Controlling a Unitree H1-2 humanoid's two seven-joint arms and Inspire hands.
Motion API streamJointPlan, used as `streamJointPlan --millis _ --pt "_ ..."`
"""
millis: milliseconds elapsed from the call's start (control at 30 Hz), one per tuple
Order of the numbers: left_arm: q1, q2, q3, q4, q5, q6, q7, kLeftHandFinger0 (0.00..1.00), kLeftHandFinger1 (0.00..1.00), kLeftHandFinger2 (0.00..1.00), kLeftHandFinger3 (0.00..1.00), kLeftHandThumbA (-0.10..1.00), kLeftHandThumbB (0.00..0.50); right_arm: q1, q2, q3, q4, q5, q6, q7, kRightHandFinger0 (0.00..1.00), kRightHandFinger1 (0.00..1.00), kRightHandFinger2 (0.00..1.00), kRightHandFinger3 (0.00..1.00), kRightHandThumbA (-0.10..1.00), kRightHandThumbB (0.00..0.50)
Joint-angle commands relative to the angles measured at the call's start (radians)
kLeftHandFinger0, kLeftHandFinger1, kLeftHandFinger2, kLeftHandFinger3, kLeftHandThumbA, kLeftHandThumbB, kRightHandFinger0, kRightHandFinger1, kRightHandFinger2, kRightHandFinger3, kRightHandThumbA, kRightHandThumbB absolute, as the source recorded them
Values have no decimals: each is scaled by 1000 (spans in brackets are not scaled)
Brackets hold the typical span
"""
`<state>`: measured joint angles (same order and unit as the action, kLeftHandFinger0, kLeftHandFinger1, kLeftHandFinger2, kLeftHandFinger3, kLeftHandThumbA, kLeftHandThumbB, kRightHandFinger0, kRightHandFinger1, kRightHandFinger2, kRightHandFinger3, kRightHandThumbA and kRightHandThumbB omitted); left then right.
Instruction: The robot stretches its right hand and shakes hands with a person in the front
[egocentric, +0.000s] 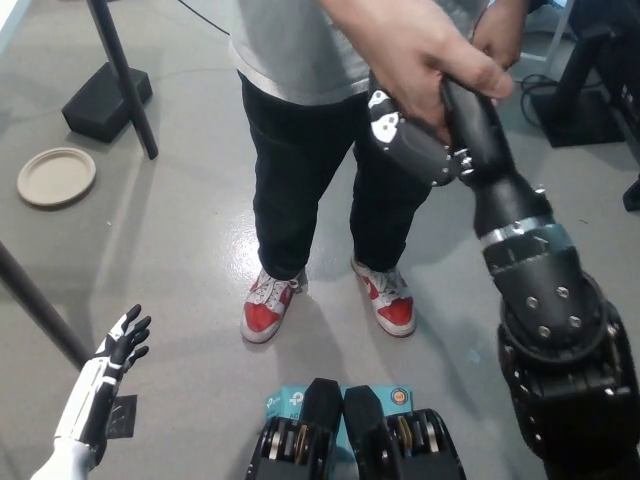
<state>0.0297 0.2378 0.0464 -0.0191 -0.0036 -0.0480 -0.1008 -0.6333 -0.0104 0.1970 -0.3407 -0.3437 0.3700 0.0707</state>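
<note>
A person in a grey shirt (300, 50), black trousers and red-and-white shoes (268, 303) stands right in front of me. The person's hand (425, 55) is wrapped around my black right hand (415, 145), which is raised high at the upper middle right of the head view; my fingers are mostly hidden under that grasp. My black right arm (530, 270) stretches up from the bottom right. My white left hand (118, 350) rests low at the lower left, fingers spread, holding nothing.
A round beige plate (56, 176) lies on the grey floor at the left. A black stand with a slanted pole (108, 90) is at the upper left. Dark equipment (590, 90) and cables sit at the upper right.
</note>
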Motion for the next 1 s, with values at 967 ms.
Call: streamJointPlan --millis 967 --pt "-27 32 -2 -31 0 -11 -23 1000 1000 1000 1000 1000 172 -301 -8 -34 874 12 -167 -68 1000 1000 1000 1000 120 49"
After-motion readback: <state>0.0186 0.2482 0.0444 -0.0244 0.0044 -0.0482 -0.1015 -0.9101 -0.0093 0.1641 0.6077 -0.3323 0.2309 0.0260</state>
